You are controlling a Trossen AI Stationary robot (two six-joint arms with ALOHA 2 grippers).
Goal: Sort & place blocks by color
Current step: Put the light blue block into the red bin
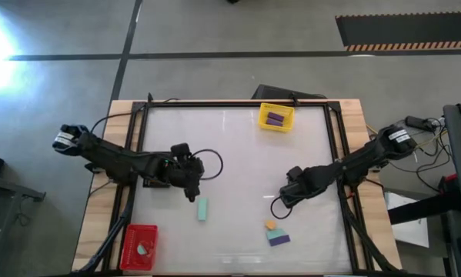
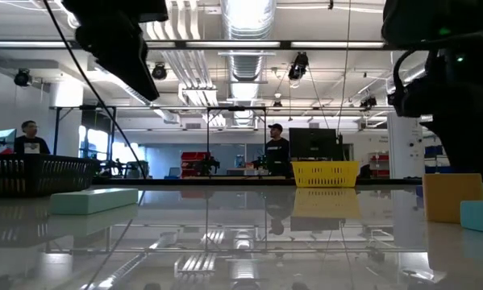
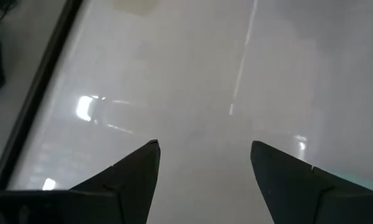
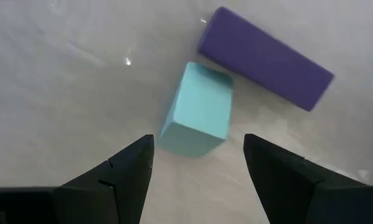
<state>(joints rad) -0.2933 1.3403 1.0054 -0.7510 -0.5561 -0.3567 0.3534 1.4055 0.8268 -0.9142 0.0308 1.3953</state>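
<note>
A: What lies loose on the table (image 1: 238, 154)?
B: A mint bar (image 1: 202, 208) just beside the left gripper (image 1: 190, 192), whose fingers stand apart, holding nothing. Near the right gripper (image 1: 279, 205), also spread and empty, an orange cube (image 1: 270, 225), a small teal block (image 4: 197, 110) and a purple bar (image 4: 265, 57) cluster.
A: The trays?
B: The yellow basket (image 1: 277, 125) holds purple pieces (image 1: 275, 118); the red basket (image 1: 130, 245) holds something pale, perhaps teal.

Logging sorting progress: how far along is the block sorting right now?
Done: purple blocks lie in the yellow tray; a mint piece sits in the red tray. In hand: nothing; left gripper and right gripper are open. Left: mint bar, orange cube, mint block, purple bar.
</note>
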